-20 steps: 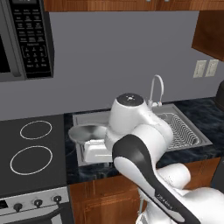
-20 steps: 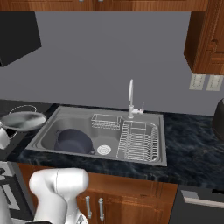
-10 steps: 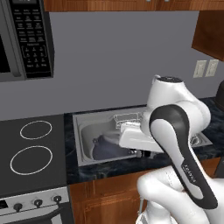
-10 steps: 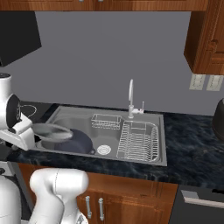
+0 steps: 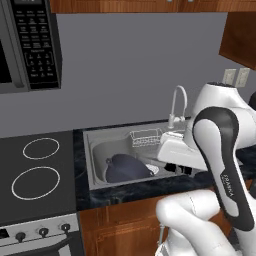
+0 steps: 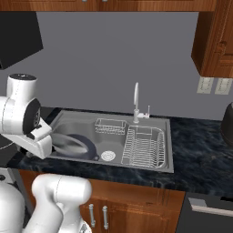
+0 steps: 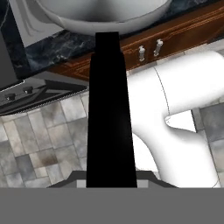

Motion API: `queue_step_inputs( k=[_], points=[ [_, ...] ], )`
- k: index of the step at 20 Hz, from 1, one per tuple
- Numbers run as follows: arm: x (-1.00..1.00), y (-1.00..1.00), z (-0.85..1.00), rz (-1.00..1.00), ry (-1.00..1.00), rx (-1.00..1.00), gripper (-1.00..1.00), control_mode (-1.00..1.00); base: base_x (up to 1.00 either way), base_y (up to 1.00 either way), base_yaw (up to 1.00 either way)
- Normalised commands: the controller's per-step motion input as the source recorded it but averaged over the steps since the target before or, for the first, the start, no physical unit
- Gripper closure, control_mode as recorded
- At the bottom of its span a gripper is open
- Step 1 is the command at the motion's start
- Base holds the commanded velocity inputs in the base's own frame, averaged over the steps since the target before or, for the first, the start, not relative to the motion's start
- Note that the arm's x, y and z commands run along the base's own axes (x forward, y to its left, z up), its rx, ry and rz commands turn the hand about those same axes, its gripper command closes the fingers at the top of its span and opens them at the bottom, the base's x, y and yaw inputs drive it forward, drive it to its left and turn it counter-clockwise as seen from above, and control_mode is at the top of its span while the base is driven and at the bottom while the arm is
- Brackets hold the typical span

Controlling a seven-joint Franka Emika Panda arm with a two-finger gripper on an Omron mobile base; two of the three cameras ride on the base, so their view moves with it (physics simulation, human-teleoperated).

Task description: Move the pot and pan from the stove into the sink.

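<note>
The pot (image 5: 125, 168) (image 6: 90, 150), dark and round, sits in the left part of the sink (image 5: 95, 162) (image 6: 150, 166). The silver pan (image 6: 68, 143) (image 7: 105, 17) hangs tilted over the pot inside the basin. Its straight black handle (image 7: 109, 109) runs back into my gripper (image 7: 111, 180), which is shut on it. My hand (image 5: 175, 150) (image 6: 41, 141) hovers at the sink's front edge. The stove (image 5: 40, 172) lies at the left with bare burner rings.
A gooseneck faucet (image 5: 177, 100) (image 6: 135, 98) stands behind the basin. A wire dish rack (image 6: 143, 148) fills the sink's right half, and a small wire basket (image 5: 145, 136) (image 6: 110, 126) sits at the back. A microwave (image 5: 30, 45) hangs over the stove.
My arm has swung right from beside the stove to over the sink, carrying the pan. The pan now hangs lower, above the pot in the basin.
</note>
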Motion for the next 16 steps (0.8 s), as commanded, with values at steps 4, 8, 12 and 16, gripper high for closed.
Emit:
queue_step_inputs(
  k=[4, 8, 12, 16],
  points=[
    [0.03, 0.0, 0.0, 0.0, 0.0, 0.0, 1.0, -1.0, 0.0, 0.0, 0.0],
    [0.27, 0.0, -0.02, 0.0, 0.0, 0.0, 1.0, -1.0, 0.0, 0.0, 0.0],
    [0.46, -0.01, -0.02, 0.0, 0.0, 0.0, 1.0, -1.0, 0.0, 0.0, 0.0],
    [0.5, -0.07, -0.04, 0.0, 0.0, 0.0, 1.0, -1.0, 0.0, 0.0, 0.0]
  ],
)
